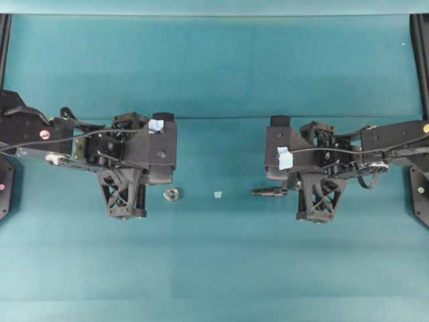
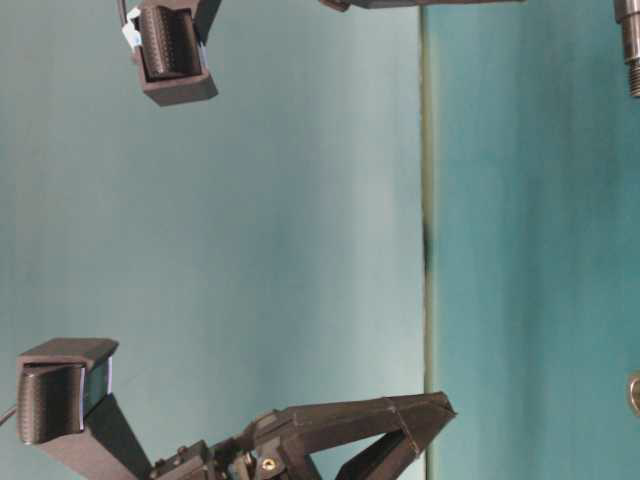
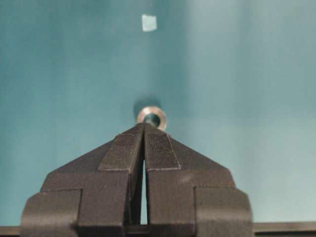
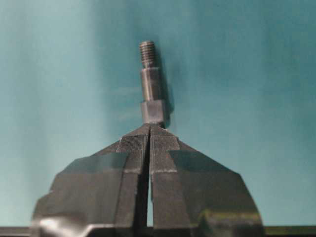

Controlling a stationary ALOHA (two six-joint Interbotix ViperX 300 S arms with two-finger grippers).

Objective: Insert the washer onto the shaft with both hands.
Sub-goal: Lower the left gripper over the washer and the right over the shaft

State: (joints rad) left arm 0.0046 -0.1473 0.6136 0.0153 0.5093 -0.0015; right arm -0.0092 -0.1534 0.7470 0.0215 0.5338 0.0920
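Note:
The washer [image 1: 171, 194] is a small silvery ring lying flat on the teal mat, just right of the left arm. In the left wrist view the washer [image 3: 151, 117] shows in part, just beyond my left gripper [image 3: 144, 126], whose jaws are shut with nothing between them. The shaft [image 1: 269, 192] is a dark stepped pin lying on the mat, threaded end pointing left. Seen from the right wrist, the shaft [image 4: 150, 89] runs straight away from my right gripper [image 4: 149, 127]. Those jaws are shut and empty, and their tips hide the pin's near end. The shaft [image 2: 630, 45] also rests on the mat in the table-level view.
A pale tape scrap [image 1: 217, 194] lies on the mat between washer and shaft, and the scrap [image 3: 149, 22] sits far beyond the washer in the left wrist view. Black frame posts [image 1: 421, 54] stand at both side edges. A seam [image 1: 221, 118] crosses the mat behind the arms.

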